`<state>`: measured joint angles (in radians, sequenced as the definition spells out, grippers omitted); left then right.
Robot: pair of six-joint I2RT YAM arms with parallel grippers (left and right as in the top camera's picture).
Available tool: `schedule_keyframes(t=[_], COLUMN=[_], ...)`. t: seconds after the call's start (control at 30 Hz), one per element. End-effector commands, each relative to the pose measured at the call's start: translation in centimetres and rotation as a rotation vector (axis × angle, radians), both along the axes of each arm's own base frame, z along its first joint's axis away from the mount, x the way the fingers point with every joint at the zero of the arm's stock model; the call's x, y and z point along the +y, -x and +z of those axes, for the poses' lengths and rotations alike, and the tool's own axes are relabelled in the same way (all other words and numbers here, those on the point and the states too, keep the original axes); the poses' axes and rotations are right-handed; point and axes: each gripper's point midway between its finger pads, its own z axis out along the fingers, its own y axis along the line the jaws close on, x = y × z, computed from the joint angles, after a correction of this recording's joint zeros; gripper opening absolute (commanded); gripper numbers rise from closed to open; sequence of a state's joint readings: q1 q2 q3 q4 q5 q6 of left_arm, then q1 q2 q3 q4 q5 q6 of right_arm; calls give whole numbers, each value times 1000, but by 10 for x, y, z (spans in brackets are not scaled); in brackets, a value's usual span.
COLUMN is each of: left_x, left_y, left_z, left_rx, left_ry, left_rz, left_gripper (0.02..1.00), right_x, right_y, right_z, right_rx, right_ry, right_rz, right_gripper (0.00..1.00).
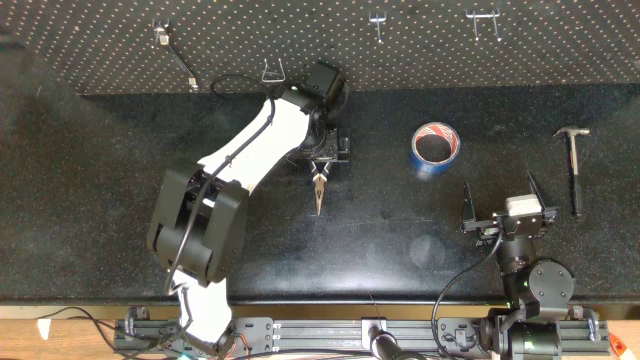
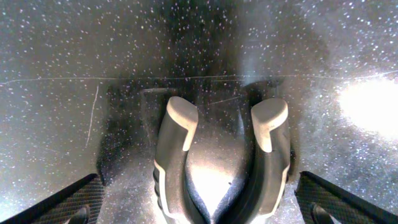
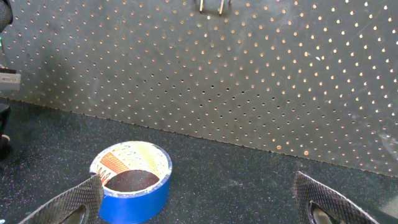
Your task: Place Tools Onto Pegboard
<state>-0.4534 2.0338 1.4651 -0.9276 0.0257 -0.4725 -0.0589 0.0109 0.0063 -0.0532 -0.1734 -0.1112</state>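
Now left pincer (image 2: 199, 180) wide astride pliers (image 1: 318, 193) (room each side); right pincer (image 3: 198, 186) wide, tape (image 3: 134, 180) near.

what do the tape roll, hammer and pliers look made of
Tape roll: smooth blue tape, plastic or paper; pale inner core, likely cardboard. Hammer: bright metal head, dark handle, perhaps rubber-gripped. Pliers: dark handles with grey tips, probably rubber or plastic.

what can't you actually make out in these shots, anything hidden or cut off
Top view: pliers handles hidden under the left end effector.
Left wrist view: the pliers' nose is cut off by the frame edge.
Right wrist view: tape roll base cut off by the frame edge.
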Motion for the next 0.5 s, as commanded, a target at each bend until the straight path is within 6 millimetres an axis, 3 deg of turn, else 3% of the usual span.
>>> schedule_keyframes(t=[0.03, 0.27, 0.4, 0.5], left_x=[1, 4, 1, 0], left_y=[-7, -7, -6, -6], left_z=[-2, -3, -3, -3], left_rx=[-12, -17, -30, -32], left_ry=[-22, -37, -60, -62], left_rz=[11, 10, -6, -10], left_gripper=[967, 969, 901, 796], right_x=[-3, -3, -3, -3], right_y=[0, 0, 0, 0], right_z=[0, 0, 0, 0], right_rx=[-2, -2, -2, -2], right_ry=[7, 7, 7, 7], right_rz=[-13, -13, -13, -13], right_gripper=[996, 993, 996, 993])
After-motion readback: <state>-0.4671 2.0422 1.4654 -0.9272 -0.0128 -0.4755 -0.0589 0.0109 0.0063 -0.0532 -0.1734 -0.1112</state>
